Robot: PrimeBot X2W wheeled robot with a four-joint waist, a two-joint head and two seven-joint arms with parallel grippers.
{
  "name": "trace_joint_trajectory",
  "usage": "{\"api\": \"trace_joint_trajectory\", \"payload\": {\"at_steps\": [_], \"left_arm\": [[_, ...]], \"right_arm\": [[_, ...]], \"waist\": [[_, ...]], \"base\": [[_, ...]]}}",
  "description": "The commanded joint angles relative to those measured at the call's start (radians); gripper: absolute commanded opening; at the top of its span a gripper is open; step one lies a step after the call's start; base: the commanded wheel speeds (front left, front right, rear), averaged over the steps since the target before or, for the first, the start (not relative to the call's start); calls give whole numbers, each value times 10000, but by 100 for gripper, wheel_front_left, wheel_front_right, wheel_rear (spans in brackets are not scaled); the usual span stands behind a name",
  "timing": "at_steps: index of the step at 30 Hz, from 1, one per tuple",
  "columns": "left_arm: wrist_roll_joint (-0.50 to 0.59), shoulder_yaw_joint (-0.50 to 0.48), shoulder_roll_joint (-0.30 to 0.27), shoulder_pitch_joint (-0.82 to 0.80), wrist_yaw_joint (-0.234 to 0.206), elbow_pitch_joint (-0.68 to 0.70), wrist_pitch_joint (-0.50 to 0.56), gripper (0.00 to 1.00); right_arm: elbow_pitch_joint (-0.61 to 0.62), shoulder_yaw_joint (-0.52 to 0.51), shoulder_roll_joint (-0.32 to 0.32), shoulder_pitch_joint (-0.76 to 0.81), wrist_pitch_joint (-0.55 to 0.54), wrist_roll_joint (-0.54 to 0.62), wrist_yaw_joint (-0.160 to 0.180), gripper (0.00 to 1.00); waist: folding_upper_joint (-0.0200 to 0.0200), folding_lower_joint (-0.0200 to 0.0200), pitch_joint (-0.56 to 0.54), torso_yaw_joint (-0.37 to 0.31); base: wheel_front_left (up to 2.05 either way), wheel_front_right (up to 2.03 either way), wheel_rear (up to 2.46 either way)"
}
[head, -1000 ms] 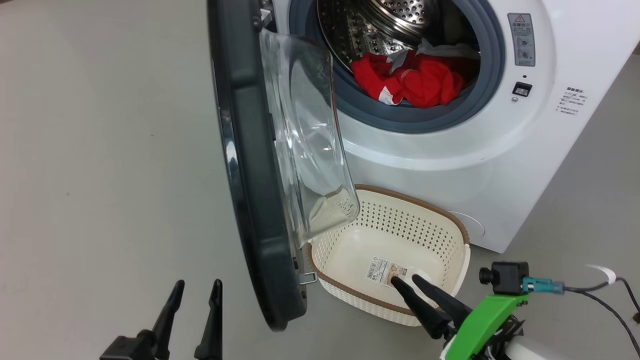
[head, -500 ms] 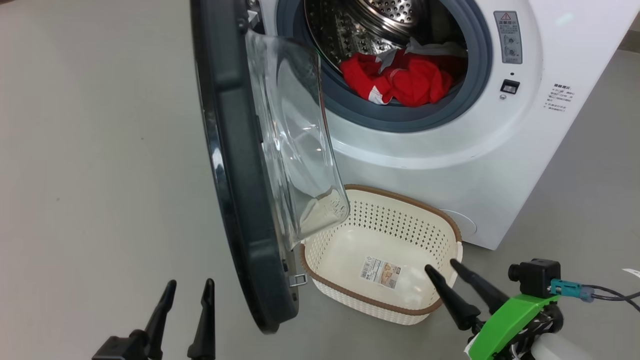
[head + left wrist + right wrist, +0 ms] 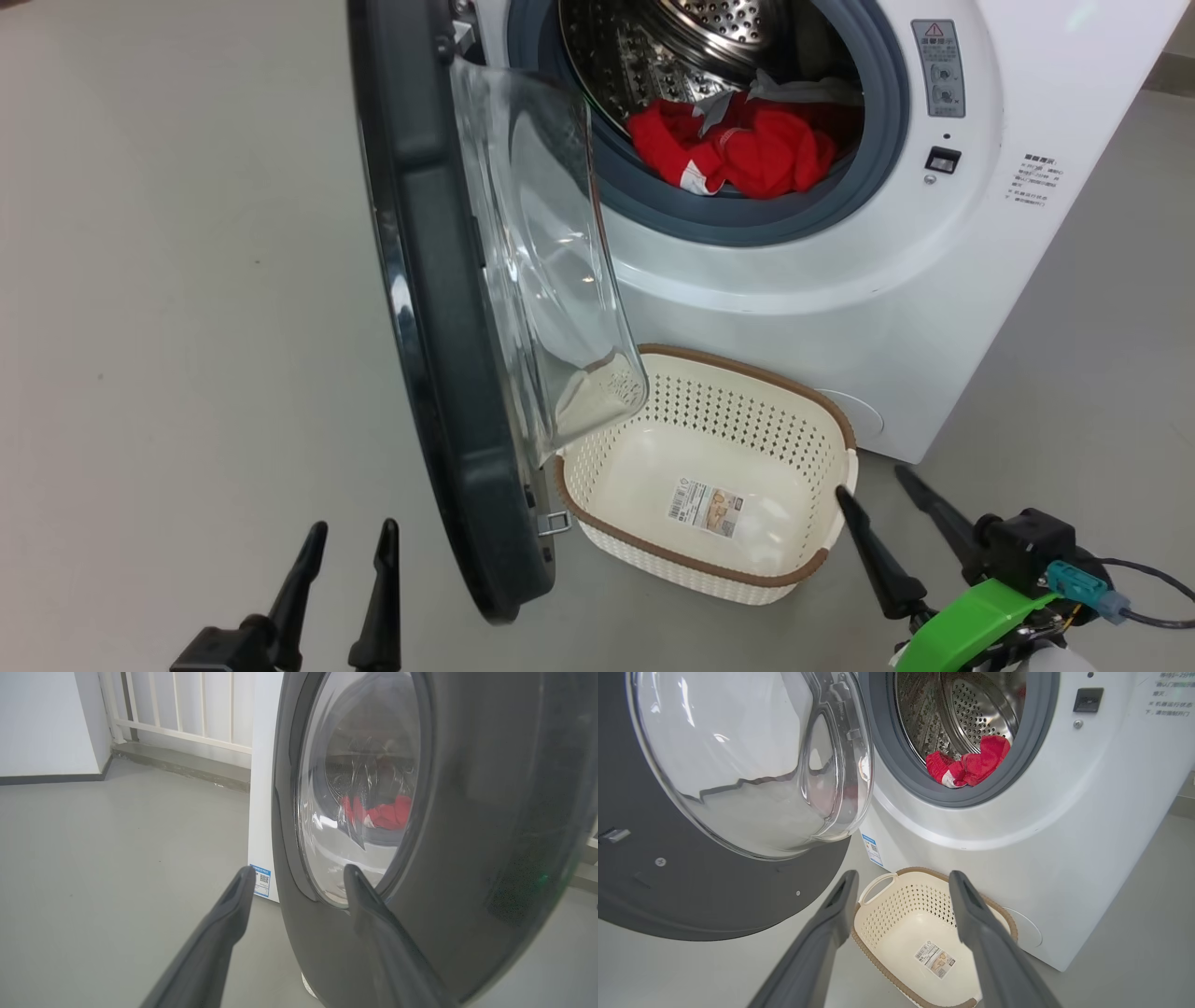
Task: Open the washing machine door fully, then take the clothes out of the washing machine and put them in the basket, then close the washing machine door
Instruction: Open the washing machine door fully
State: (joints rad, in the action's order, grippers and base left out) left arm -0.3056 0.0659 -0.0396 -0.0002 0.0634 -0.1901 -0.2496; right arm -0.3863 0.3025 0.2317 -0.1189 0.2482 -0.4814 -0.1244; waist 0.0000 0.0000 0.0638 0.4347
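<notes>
The white washing machine stands with its round black-rimmed door swung out to the left, glass bowl facing the opening. Red clothes with white trim lie at the front of the steel drum, also visible as clothes in the right wrist view. An empty cream basket sits on the floor under the opening. My right gripper is open, low at the basket's right end. My left gripper is open on the floor side, just outside the door's black face.
Grey floor spreads wide to the left of the door. A white railing and a low step run along the wall behind the machine. A blue label sticker marks the machine's lower corner. A cable trails from my right wrist.
My right gripper has drawn back to the right, from over the basket's inside to just past its right end. The head view has shifted slightly. The left gripper has held still.
</notes>
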Motion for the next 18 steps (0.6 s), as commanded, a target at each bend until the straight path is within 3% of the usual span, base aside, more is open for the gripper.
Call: {"api": "trace_joint_trajectory", "payload": {"at_steps": [1,9,18], "left_arm": [[175,-337,-106,-347,4,296,-122,100],[239,-361,-106,-347,-80,472,-122,100],[192,-353,-106,-318,-103,440,-122,100]], "right_arm": [[399,-163,-80,104,135,445,-63,100],[1064,-1239,-628,705,135,1617,-63,100],[1035,-1511,-864,1011,135,1893,-63,100]], "waist": [[0,0,15,-9],[0,0,7,-20],[0,0,21,-34]], "base": [[0,0,0],[0,0,0],[0,0,0]]}}
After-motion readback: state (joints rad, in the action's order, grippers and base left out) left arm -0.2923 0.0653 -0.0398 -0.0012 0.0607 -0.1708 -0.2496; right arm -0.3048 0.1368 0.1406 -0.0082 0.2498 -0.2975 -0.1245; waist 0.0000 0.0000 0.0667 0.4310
